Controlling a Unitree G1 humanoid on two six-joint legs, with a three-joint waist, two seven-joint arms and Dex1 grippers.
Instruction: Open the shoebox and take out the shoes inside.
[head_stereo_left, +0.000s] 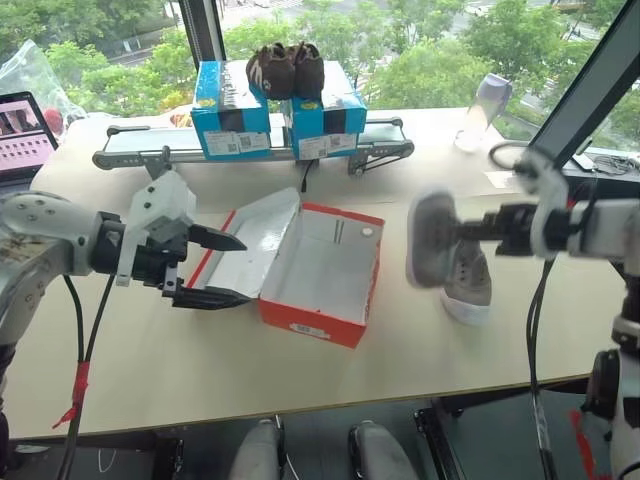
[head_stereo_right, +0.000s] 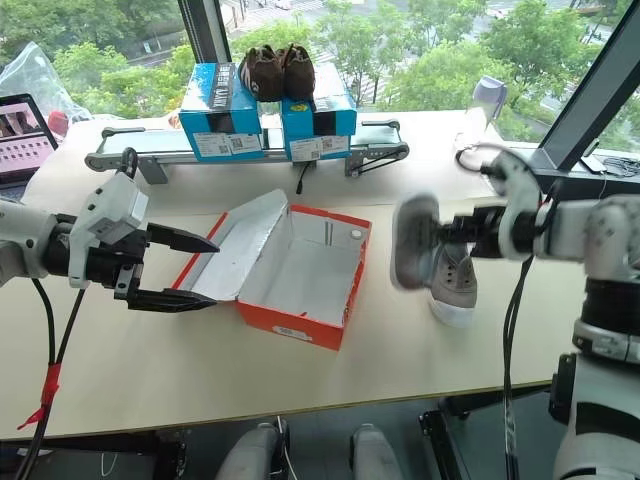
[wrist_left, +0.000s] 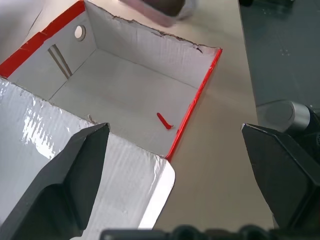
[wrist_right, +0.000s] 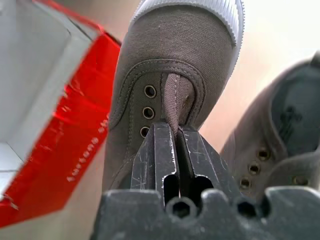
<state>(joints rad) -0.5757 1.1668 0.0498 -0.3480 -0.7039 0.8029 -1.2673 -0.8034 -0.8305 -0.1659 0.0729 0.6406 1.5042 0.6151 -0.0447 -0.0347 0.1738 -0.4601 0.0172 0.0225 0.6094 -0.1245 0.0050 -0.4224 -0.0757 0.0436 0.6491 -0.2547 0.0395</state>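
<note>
Your shoebox (head_stereo_left: 322, 275) sits open at the centre of the table (head_stereo_left: 200, 370), its lid folded back toward the left of the frame, the white inside bare apart from a small red scrap (wrist_left: 164, 120). Your left pincer (head_stereo_left: 215, 268) hangs just left of the box, its fingers wide apart around the lid's outer edge and gripping nothing. Your right pincer (wrist_right: 171, 142) is clamped together on the tongue of one grey shoe (head_stereo_left: 433, 240), which hangs blurred in the air right of the box. The second shoe (head_stereo_left: 468, 283) lies on the table directly beneath and behind it, near the box's right wall. Along the upper middle of the frame, two blue boxes (head_stereo_left: 278, 112) stand on a grey conveyor rail (head_stereo_left: 130, 152) with dark brown fuzzy shoes (head_stereo_left: 285, 68) on top. A clear bottle (head_stereo_left: 484, 110) stands at upper right, a laptop (head_stereo_left: 22, 135) at the far left edge.
</note>
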